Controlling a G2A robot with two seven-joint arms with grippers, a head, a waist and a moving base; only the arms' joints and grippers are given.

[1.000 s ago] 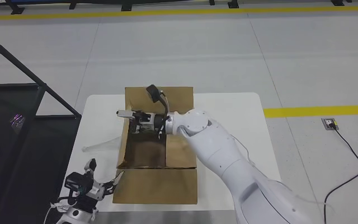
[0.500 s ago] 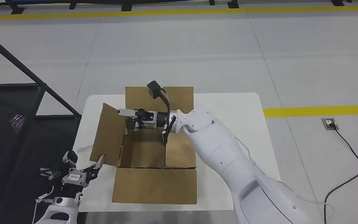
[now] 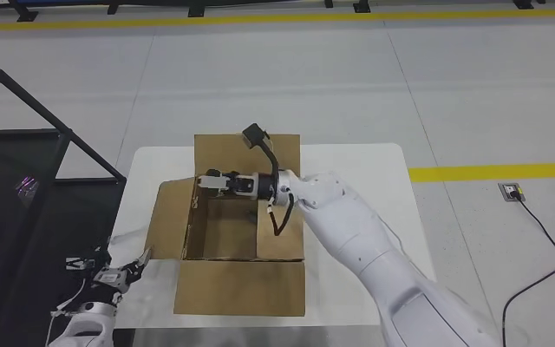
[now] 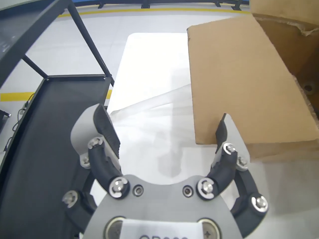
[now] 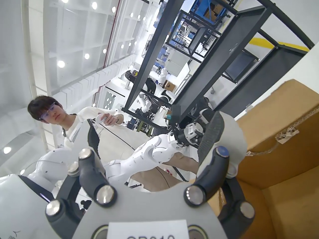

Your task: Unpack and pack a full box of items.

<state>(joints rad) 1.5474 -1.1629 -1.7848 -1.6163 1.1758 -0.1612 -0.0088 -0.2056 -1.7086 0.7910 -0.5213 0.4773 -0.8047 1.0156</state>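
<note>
Grey metal fingers with black pads are standing spread wide on my left gripper (image 4: 162, 113), and nothing is sitting between them; I am holding it low over the near-left corner of the white table (image 4: 149, 58). A sheet of clear plastic film (image 4: 149, 110) is lying crumpled on the table just beyond those fingers. To its right the left flap (image 4: 236, 83) of the cardboard box (image 3: 241, 286) is folding outward and sloping down toward the table, with its near corner close to one fingertip; I cannot tell whether they are touching.

My right gripper (image 3: 210, 182) is reaching across from the right and hanging over the box's far-left corner, where the left flap is meeting the far wall. Its fingers (image 5: 214, 130) are also parted and are gripping nothing. One of them is sitting just beside a raw cardboard edge, though I cannot tell if it is making contact.

The box itself is standing in the middle of the table with all its flaps open except the right one, which is lying inward over part of the opening; the far flap (image 3: 217, 147) is lying away from me and the near flap is lying flat toward me. The inside is showing as dark brown, and I cannot make out any contents. A black rack (image 3: 35, 217) is standing off the table's left side.
</note>
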